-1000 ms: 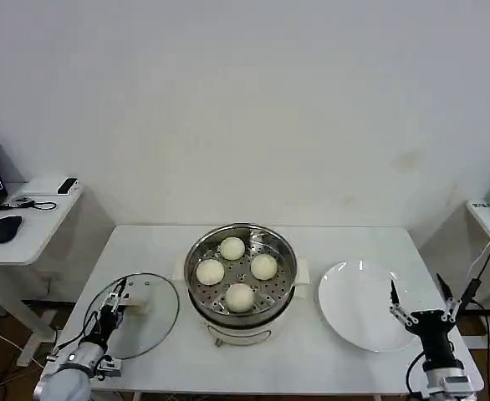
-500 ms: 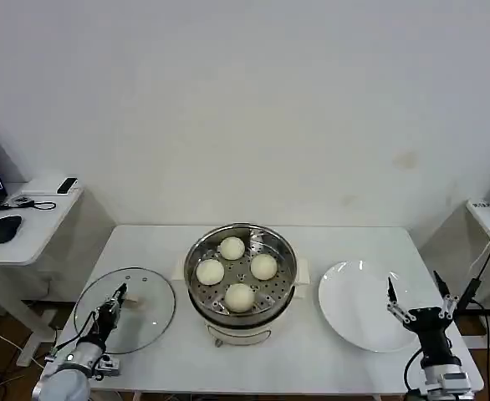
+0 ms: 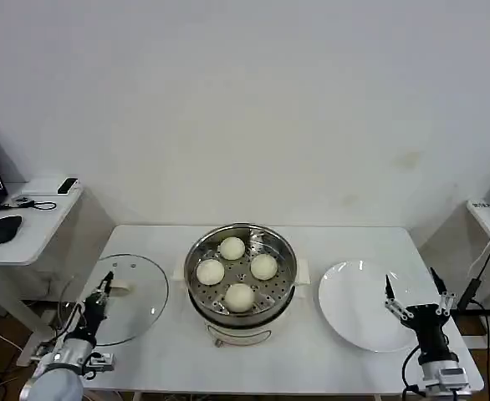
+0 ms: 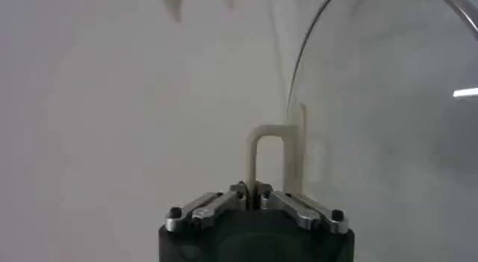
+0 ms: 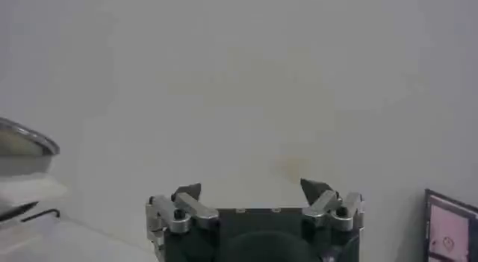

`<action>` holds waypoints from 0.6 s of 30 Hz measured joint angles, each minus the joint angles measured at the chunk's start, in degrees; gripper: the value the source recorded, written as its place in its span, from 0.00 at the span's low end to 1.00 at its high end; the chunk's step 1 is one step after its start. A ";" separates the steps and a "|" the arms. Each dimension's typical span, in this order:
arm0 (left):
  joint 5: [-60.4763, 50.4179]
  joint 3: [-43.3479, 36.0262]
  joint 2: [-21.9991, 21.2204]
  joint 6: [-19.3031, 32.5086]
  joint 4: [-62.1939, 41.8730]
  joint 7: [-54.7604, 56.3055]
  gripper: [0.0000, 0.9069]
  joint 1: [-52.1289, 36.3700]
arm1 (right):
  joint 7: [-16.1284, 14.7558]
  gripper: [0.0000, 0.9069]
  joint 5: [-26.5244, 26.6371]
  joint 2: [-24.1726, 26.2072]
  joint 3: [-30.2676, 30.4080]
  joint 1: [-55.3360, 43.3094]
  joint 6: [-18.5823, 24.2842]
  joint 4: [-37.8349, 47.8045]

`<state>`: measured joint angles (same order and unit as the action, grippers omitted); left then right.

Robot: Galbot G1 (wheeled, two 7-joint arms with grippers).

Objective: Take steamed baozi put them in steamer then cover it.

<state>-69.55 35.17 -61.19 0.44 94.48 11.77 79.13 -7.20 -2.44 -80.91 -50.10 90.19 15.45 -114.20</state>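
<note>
The steamer (image 3: 288,288), a shiny steel pot on a white base, stands mid-table with several cream-white steamed baozi (image 3: 240,296) on its perforated tray. Left of it, my left gripper (image 3: 103,286) is shut on the white bar handle (image 4: 267,147) of the cover (image 3: 136,288). That clear glass lid with a metal rim is held tilted near the table's left edge. The left wrist view shows the left gripper (image 4: 250,190) pinching one leg of the handle, with the lid's glass (image 4: 373,99) behind it. My right gripper (image 3: 410,282) (image 5: 252,187) stands open and holds nothing, over the white plate's near right side.
A flat white plate (image 3: 349,313) lies right of the steamer. A side table (image 3: 28,238) with a black mouse (image 3: 5,227) stands beyond the left edge, and another desk corner (image 3: 486,215) is at the far right. A plain wall closes the back.
The left gripper has lifted the cover slightly, near the table's left edge. The right gripper has shifted only slightly.
</note>
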 measured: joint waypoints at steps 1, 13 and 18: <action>0.41 0.28 0.16 -0.91 1.21 -0.40 0.00 0.52 | -0.02 1.00 -0.02 0.03 -0.01 0.01 0.00 0.03; 4.89 1.64 3.01 -10.63 12.30 -5.89 0.00 2.07 | -0.35 1.00 -0.34 0.61 -0.38 0.97 -0.13 -0.62; 7.14 0.41 4.84 -14.33 16.34 -8.78 0.00 1.35 | -0.38 1.00 -0.74 0.19 -0.27 1.39 -0.02 -0.83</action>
<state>-62.41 35.58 -56.35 -13.90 110.82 2.99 80.48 -7.58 -3.19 -80.72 -50.37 91.58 15.43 -115.03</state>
